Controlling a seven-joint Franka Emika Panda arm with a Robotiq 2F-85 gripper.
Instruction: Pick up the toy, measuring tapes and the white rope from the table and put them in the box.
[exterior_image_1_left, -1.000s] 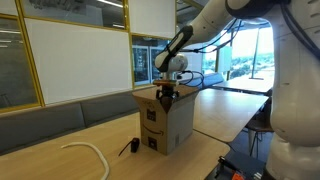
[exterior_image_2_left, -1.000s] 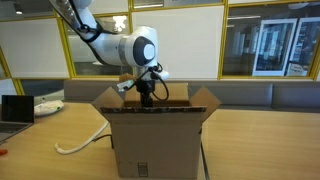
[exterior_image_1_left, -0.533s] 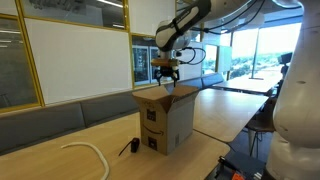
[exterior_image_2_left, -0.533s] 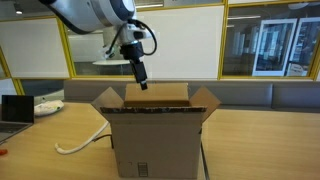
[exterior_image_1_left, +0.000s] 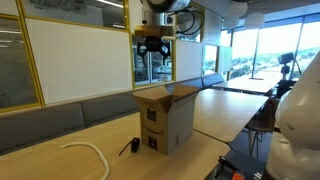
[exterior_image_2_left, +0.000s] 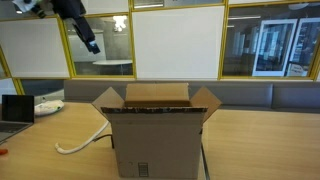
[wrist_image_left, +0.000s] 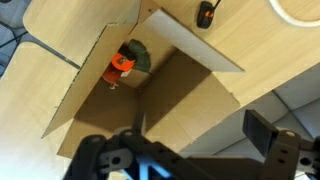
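Note:
The brown cardboard box (exterior_image_1_left: 166, 120) (exterior_image_2_left: 155, 140) stands open on the table. In the wrist view I look down into the box (wrist_image_left: 185, 45). On its floor lies an orange-red measuring tape (wrist_image_left: 120, 64) with the grey-green toy (wrist_image_left: 138, 55) touching it. Another measuring tape (wrist_image_left: 207, 13) (exterior_image_1_left: 128, 148) lies on the table beside the box. The white rope (exterior_image_1_left: 103, 159) (exterior_image_2_left: 86, 139) (wrist_image_left: 296, 10) curves on the table farther out. My gripper (exterior_image_1_left: 152, 46) (exterior_image_2_left: 91, 40) (wrist_image_left: 200, 140) hangs high above the table, open and empty, off to the rope side of the box.
A laptop (exterior_image_2_left: 14, 108) and a white object (exterior_image_2_left: 46, 105) sit at the table's far end. A cushioned bench (exterior_image_1_left: 60, 112) and glass walls run behind the table. More tables (exterior_image_1_left: 240, 85) stand toward the windows.
My gripper has risen out of the box mouth and swung up and sideways, away from above the box. It stayed open. The objects have not moved.

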